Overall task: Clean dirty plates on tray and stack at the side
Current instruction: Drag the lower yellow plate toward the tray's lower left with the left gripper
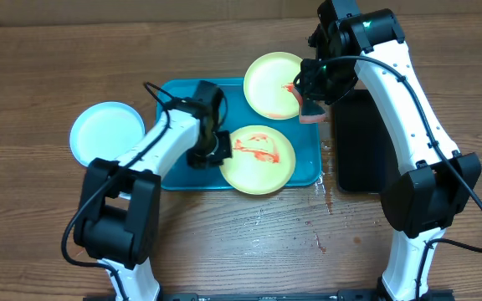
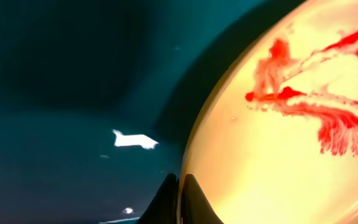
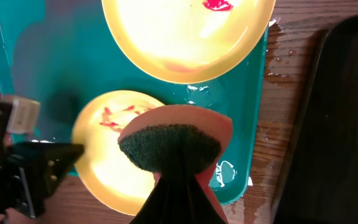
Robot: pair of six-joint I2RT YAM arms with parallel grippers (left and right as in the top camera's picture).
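Progress: 1 blue-rimmed plate (image 1: 107, 132) is set aside; 2 smeared plates (image 1: 270, 84) are found on tray (image 1: 178, 96). Near plate (image 1: 266, 171) is clamped by left tool (image 1: 216, 155), sponge (image 3: 169, 146) by right tool (image 1: 315, 99).

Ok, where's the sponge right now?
The sponge is clamped in the right gripper. In the overhead view it sits over the tray's right edge, between the far cream plate and the black tray.

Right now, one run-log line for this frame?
left gripper: pinching near plate rim | right gripper: holding sponge by far plate | blue-rimmed plate: off tray
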